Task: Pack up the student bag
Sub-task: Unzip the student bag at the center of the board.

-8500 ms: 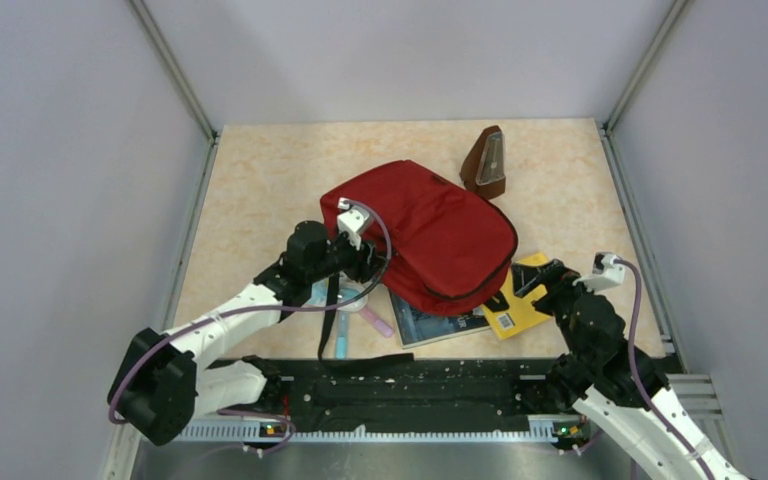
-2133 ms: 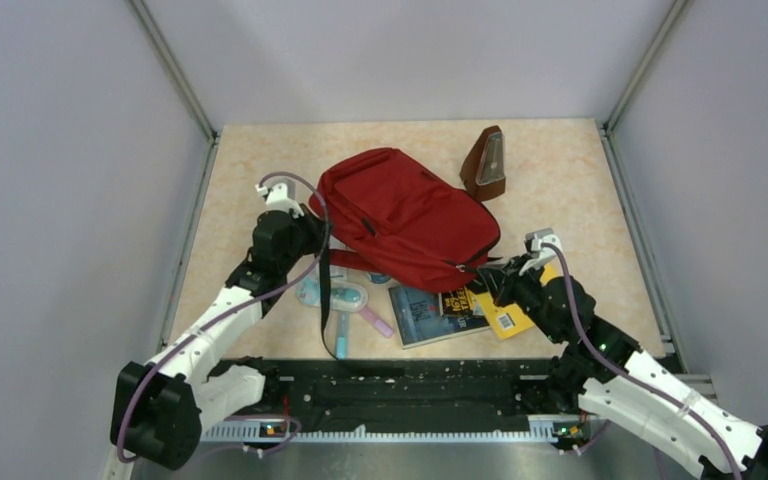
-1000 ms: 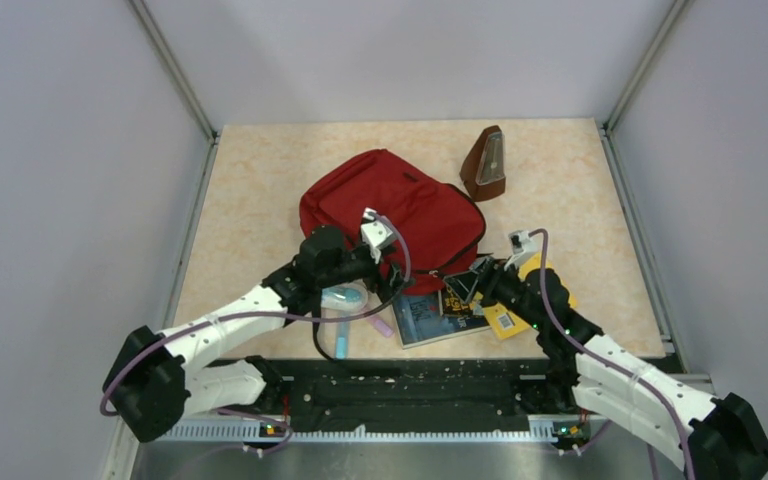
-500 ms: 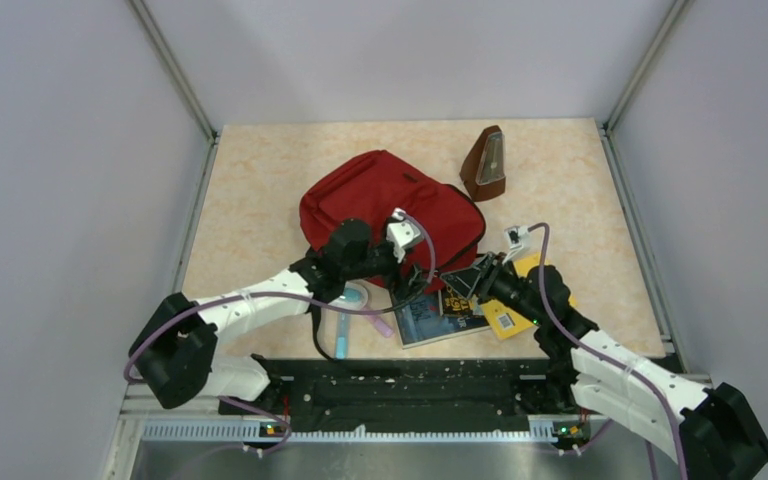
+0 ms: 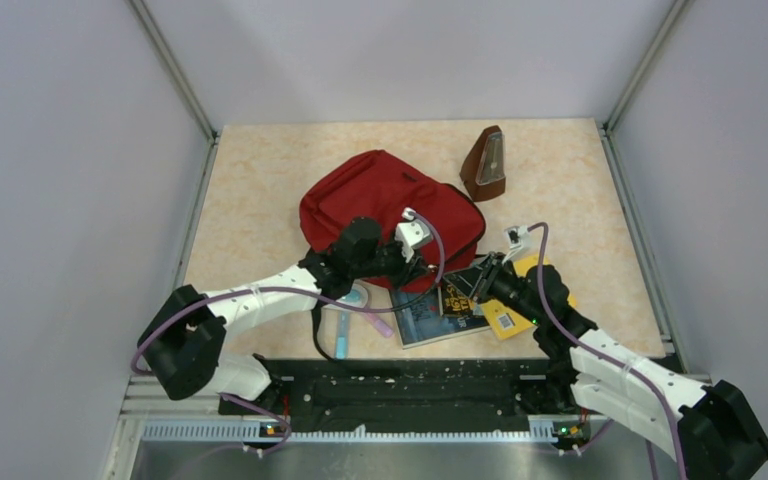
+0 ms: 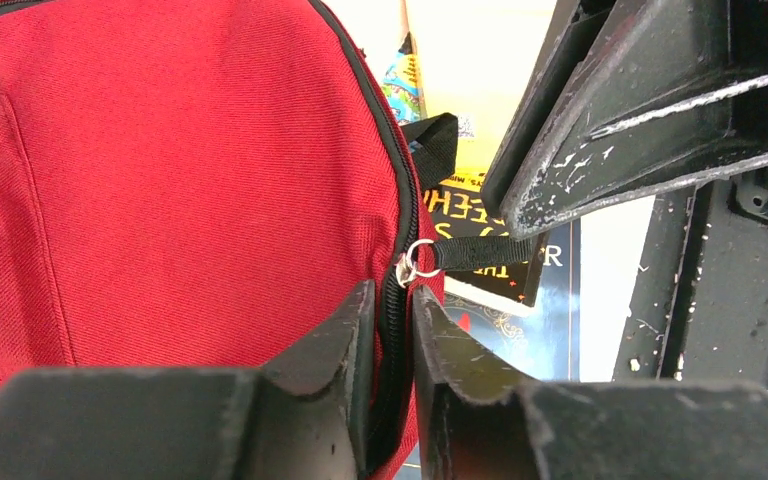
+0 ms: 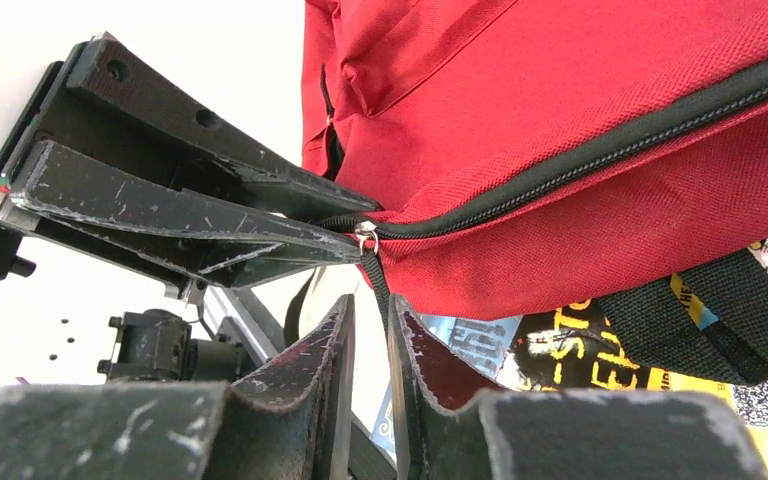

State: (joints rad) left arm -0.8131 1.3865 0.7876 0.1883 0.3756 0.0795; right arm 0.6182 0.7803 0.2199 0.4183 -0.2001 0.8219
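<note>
Left fingers point(image 6: 332, 340), right fingers point(image 7: 326, 352) newly pinching student bag point(image 5: 380, 200) zipper point(image 6: 397, 190)

Matt woven cloth on student bag point(image 6: 180, 180), scuffed black plastic left hand point(image 6: 392, 296)

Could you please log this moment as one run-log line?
stage: two-arm grasp | left gripper: shut on student bag seam | right gripper: shut on zipper pull | books: partly under bag
</note>
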